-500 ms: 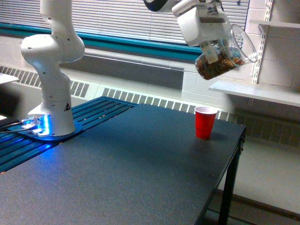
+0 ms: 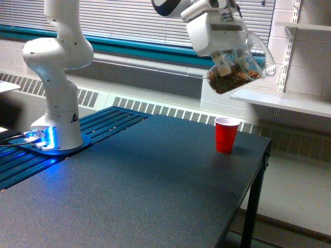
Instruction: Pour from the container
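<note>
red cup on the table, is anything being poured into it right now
No, the red cup stands alone on the table while the container hangs tilted high above it with its brown contents inside and no stream falling.

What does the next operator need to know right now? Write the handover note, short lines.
Pincer: shut on the clear jug, held high in the air and tilted, brown lumps sitting in its lower end.
Red cup: upright on the dark table, near the far edge on the exterior view's right, below the jug.
Done: jug lifted and tipped.
Left: nothing is seen falling yet; the pour itself remains. Whether the cup already holds anything cannot be seen.
</note>
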You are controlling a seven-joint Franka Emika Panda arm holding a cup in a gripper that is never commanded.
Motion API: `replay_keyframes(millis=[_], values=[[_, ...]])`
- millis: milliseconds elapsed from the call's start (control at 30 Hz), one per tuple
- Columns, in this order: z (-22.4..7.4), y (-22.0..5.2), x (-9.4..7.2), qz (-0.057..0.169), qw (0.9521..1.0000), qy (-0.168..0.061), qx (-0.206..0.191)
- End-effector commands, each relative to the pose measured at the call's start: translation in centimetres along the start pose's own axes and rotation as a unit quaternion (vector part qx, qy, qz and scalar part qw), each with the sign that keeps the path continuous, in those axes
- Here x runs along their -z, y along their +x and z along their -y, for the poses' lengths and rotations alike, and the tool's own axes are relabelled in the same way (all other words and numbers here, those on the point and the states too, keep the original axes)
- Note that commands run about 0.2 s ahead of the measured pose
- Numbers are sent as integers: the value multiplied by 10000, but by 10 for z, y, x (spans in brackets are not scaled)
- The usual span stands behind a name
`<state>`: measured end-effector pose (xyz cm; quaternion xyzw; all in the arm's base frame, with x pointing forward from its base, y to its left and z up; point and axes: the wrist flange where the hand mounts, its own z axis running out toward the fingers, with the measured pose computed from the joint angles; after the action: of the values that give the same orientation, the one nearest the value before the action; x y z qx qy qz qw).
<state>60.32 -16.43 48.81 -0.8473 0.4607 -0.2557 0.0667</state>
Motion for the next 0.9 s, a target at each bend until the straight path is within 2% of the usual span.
replay_keyframes(millis=[33, 267, 500, 900], values=[[15, -14, 13, -68, 9996, 152, 216], [31, -40, 16, -20, 9982, 252, 539], [51, -78, 19, 120, 9941, 448, 980], [81, -144, 30, 334, 9797, 776, 1817]])
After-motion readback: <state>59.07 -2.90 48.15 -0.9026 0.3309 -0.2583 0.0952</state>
